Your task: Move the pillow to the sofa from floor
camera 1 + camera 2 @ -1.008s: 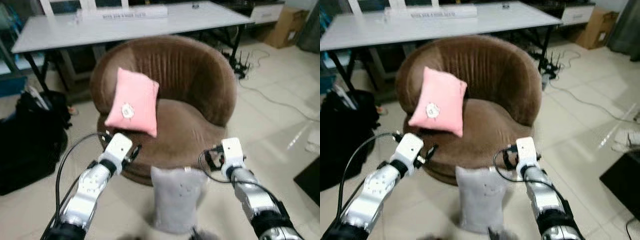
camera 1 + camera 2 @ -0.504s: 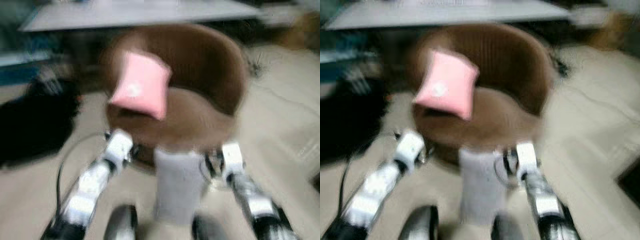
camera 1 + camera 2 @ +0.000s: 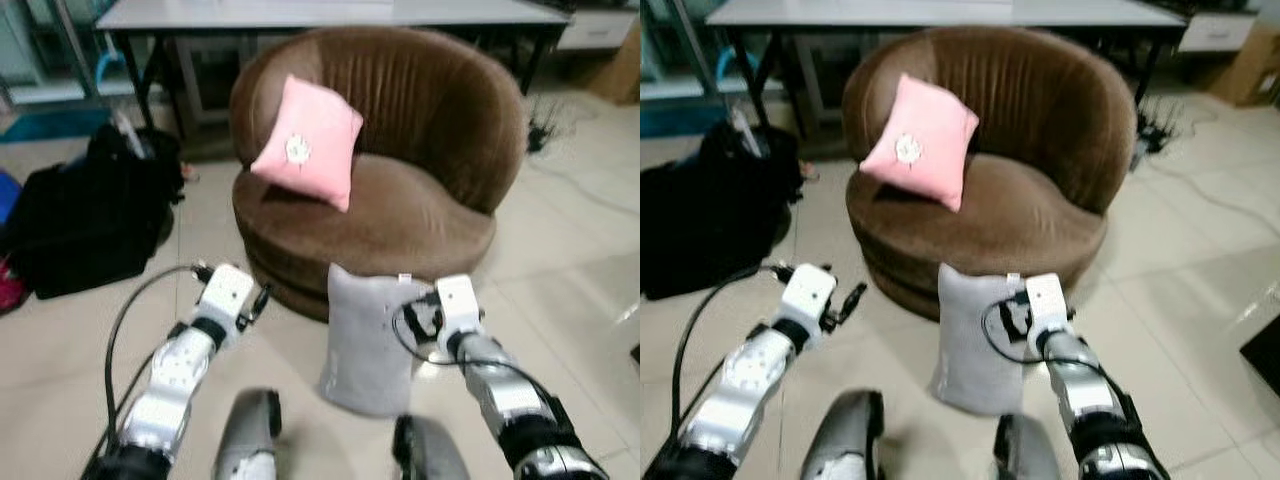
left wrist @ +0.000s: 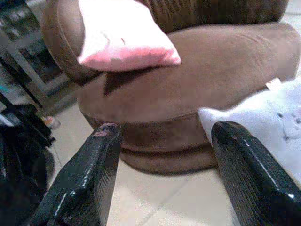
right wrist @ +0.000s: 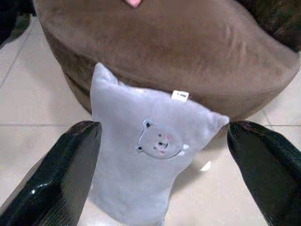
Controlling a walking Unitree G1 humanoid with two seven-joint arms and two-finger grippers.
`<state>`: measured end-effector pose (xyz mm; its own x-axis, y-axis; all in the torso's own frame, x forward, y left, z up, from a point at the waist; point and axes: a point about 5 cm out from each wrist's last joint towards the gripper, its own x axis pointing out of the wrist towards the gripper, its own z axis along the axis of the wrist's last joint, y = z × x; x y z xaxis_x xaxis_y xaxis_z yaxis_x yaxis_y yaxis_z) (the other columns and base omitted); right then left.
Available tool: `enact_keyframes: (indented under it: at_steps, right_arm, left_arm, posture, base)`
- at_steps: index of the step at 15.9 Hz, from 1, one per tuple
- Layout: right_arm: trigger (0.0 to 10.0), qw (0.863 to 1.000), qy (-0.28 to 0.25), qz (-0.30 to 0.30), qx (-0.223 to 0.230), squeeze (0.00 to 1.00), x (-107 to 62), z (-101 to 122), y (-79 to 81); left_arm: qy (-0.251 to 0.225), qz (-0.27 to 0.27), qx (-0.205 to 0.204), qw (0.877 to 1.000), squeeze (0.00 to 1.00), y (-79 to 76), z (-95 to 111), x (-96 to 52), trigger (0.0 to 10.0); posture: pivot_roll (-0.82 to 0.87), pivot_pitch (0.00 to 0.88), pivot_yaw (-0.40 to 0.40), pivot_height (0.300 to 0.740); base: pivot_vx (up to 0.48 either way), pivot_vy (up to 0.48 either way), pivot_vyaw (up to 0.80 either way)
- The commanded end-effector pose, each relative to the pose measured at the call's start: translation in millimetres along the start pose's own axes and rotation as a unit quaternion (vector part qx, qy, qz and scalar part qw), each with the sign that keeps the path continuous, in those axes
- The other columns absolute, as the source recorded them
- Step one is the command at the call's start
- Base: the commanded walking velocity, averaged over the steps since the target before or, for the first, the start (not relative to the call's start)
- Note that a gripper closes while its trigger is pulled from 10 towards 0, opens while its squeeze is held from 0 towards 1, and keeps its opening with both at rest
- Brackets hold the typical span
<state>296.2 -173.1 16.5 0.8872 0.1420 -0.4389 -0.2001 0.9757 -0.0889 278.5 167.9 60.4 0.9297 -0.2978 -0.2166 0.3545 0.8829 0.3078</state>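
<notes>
Grey pillow upright on floor against brown sofa, pink cushion on seat, both grippers' fingers spread

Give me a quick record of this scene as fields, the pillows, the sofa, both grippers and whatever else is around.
grey pillow: upright on the floor, leaning on the sofa base
pink pillow: on the seat, against the backrest
sofa: round, brown
left gripper: open, beside the grey pillow
right gripper: open, facing the grey pillow
black bag: on the floor, left of sofa
table: behind the sofa
</notes>
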Motion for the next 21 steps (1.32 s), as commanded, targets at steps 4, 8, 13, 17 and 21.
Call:
enact_keyframes:
  at_steps: [4,8,13,17,21]
  right_arm:
    - [10.0,1.0,-0.009,0.013,0.001,0.0,5.6,8.1,8.1]
    - [10.0,1.0,-0.01,0.024,-0.007,0.0,8.5,10.8,10.6]
    - [10.0,1.0,-0.007,0.018,0.002,0.0,8.8,8.4,10.5]
    - [10.0,1.0,-0.005,0.015,0.004,0.0,8.2,5.5,10.6]
    - [10.0,1.0,-0.002,0.013,-0.004,0.0,8.9,5.2,9.6]
  left_arm:
    - [-0.013,0.025,-0.013,1.0,0.0,7.9,2.1,-4.5,10.0]
    - [-0.009,0.031,-0.013,0.999,0.0,10.9,-1.4,-12.2,10.0]
    - [-0.01,0.03,-0.008,0.999,0.0,12.8,0.5,-11.2,10.0]
    - [-0.01,0.02,-0.002,1.0,0.0,10.8,1.6,-10.2,10.0]
    - [-0.011,0.016,0.001,1.0,0.0,9.7,2.8,-8.7,10.0]
  posture:
    - [0.12,0.0,-0.029,0.607]
    - [0.15,0.0,-0.042,0.607]
    - [0.15,0.0,-0.033,0.607]
    - [0.14,0.0,-0.028,0.607]
    - [0.14,0.0,-0.026,0.607]
  base:
    - [0.286,0.0,-0.11]
    - [0.288,0.0,-0.34]
    - [0.286,0.0,0.0]
    - [0.284,0.0,0.0]
    - [0.277,0.0,0.0]
